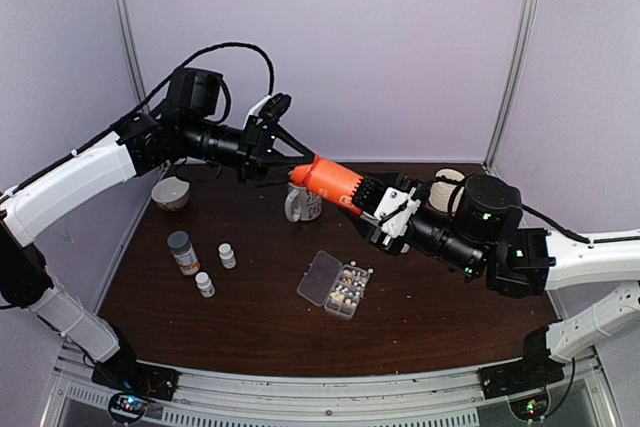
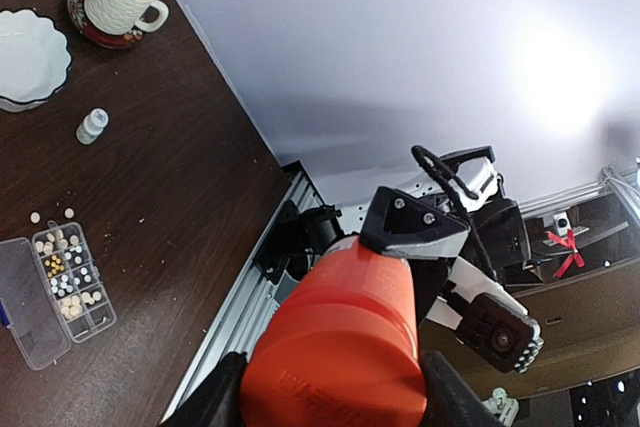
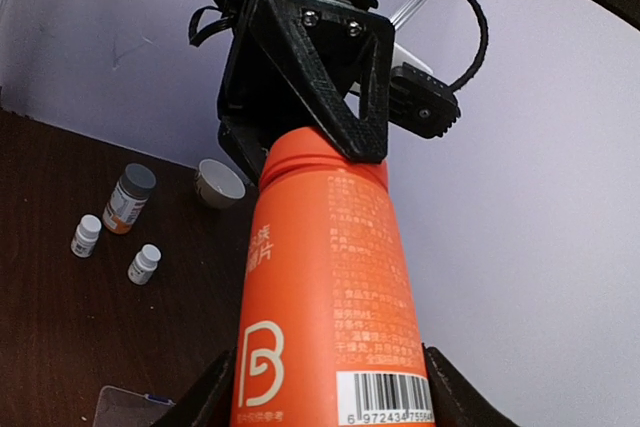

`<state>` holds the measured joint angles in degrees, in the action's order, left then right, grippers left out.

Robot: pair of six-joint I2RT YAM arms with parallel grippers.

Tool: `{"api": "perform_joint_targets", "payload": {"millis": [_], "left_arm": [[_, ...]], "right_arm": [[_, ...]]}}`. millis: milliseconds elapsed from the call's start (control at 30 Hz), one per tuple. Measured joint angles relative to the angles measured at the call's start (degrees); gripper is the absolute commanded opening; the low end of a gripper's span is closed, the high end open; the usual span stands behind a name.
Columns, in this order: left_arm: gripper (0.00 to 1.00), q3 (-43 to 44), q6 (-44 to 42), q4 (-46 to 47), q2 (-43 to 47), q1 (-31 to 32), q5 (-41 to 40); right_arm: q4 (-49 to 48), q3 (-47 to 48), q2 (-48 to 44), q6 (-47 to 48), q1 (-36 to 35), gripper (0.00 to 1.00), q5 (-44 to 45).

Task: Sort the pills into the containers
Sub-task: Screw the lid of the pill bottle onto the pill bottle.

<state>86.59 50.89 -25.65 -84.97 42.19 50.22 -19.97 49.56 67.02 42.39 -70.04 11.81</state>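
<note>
Dark brown table (image 1: pixel 430 297) enclosed by pale lilac walls. Above it, an orange bottle (image 1: pixel 327 179) hangs in mid-air, grasped at both ends. The left gripper (image 1: pixel 298 161) is clamped on its left end, and the right gripper (image 1: pixel 368 199) is clamped on the end bearing the barcode. The clear organizer box (image 1: pixel 318 279) lies open on the table in front of the bottle, its lid folded out to the left. Pills (image 1: pixel 347 293) sit in its compartments, and a few loose pills (image 2: pixel 36 217) lie just beside it. To its left stand a grey-capped bottle (image 1: pixel 182 252) and two small white bottles (image 1: pixel 227 256).
</note>
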Motion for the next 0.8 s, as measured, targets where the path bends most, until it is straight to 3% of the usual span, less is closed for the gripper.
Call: {"api": "perform_joint_targets", "payload": {"millis": [267,600,700,800], "left_arm": [[0.38,-0.72,2.19,6.82,0.13,0.00,0.94],[0.38,-2.97,5.55,11.91,1.86,0.15,1.29],[0.37,-2.97,4.72,11.87,1.86,0.15,1.27],[0.35,-2.97,2.97,12.24,1.95,0.09,1.40]], "right_arm": [[-6.19,-1.86,0.00,-13.97,1.09,0.00,-2.43],[-15.58,-3.02,2.95,-0.70,-3.15,0.00,6.75],[-14.82,-2.95,2.67,-2.34,-2.45,0.00,5.70],[-10.56,-1.53,1.55,-9.86,0.11,0.00,0.28]]}}
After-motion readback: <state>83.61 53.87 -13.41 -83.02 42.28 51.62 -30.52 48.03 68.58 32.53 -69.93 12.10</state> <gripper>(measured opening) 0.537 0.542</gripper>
